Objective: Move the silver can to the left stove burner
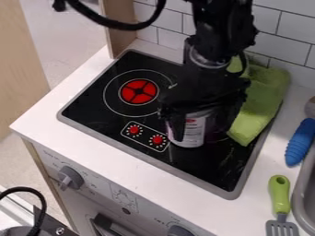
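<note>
The black gripper (201, 125) hangs over the right half of the stove, low around the upper part of the silver can. The silver can (188, 134) stands upright on the black stovetop, right of the control markings, its top hidden behind the gripper. On the left side of the cooktop, the left burner (138, 91) is a red disc inside a thin pale ring, with nothing standing on it. The arm and can cover most of the right burner area.
A green cloth (261, 99) lies over the stove's right edge, close beside the gripper. On the right counter are a blue ridged object (300, 142) and a green-handled spatula (280, 196), near the sink's rim (299, 193). A tiled wall runs behind.
</note>
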`<state>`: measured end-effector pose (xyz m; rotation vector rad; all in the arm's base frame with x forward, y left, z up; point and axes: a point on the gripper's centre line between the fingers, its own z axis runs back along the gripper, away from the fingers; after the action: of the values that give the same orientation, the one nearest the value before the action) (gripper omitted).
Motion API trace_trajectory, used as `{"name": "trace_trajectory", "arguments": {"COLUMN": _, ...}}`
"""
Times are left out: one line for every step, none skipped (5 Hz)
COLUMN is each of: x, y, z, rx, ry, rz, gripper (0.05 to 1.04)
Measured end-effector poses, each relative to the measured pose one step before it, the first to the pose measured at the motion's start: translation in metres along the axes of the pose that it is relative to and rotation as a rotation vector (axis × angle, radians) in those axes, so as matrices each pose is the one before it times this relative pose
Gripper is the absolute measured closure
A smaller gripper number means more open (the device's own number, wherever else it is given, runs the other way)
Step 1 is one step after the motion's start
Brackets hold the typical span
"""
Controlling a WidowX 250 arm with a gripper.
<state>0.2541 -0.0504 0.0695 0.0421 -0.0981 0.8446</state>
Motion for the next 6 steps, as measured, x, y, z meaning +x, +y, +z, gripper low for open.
{"name": "trace_trajectory", "arguments": {"x": 0.00875, "y": 0.00730, "z": -0.00087, "rx": 0.0243, "ry": -0.0179, "rz": 0.0189, "gripper": 0.085}}
{"name": "trace_trajectory", "arguments": {"x": 0.00698, "y": 0.01349, "z": -0.00081, "rx": 0.0128, "ry": 0.0003, "rz": 0.0427, "gripper": 0.085}}
{"name": "trace_trajectory", "arguments": {"x": 0.01047, "y": 0.00451, "z": 0.00008, "rx": -0.0021, "ry": -0.0176, "rz": 0.0106, "gripper": 0.085}}
{"name": "trace_trajectory", "arguments": {"x": 0.01255, "y": 0.00437, "z": -0.00184, "rx": -0.0056, "ry": -0.0288, "rz": 0.0029, "gripper": 0.085}}
{"name": "trace_trajectory", "arguments": {"x": 0.01155, "y": 0.00289, "z": -0.00149, "rx": -0.0050, "ry": -0.0399, "rz": -0.0759, "gripper": 0.085}}
{"name": "trace_trajectory", "arguments": {"x": 0.00719, "y": 0.00678, "z": -0.00190, "rx": 0.0104, "ry": -0.0035, "rz": -0.0703, "gripper": 0.085}}
